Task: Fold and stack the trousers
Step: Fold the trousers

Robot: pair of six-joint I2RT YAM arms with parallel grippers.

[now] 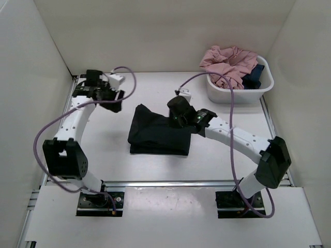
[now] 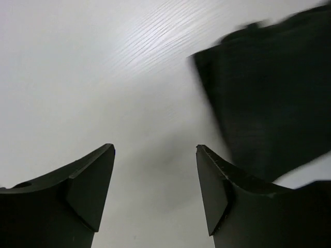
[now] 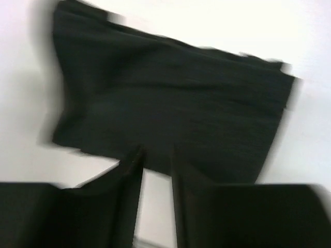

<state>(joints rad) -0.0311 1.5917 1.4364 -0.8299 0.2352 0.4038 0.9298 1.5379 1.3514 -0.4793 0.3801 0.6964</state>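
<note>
The black trousers [image 1: 158,132] lie folded into a compact rectangle in the middle of the table. They also show in the left wrist view [image 2: 269,103] and the right wrist view [image 3: 181,103]. My left gripper [image 1: 115,103] hangs over bare table to the left of the trousers' far corner, open and empty [image 2: 155,150]. My right gripper [image 1: 175,118] hovers over the trousers' right edge. Its jaws stand a narrow gap apart with nothing between them [image 3: 156,155], and white table shows through the gap.
A white basket [image 1: 264,88] stands at the back right. It holds pink clothes [image 1: 227,62] and a dark blue garment [image 1: 256,75]. White walls close in the table on the left, back and right. Purple cables loop off both arms.
</note>
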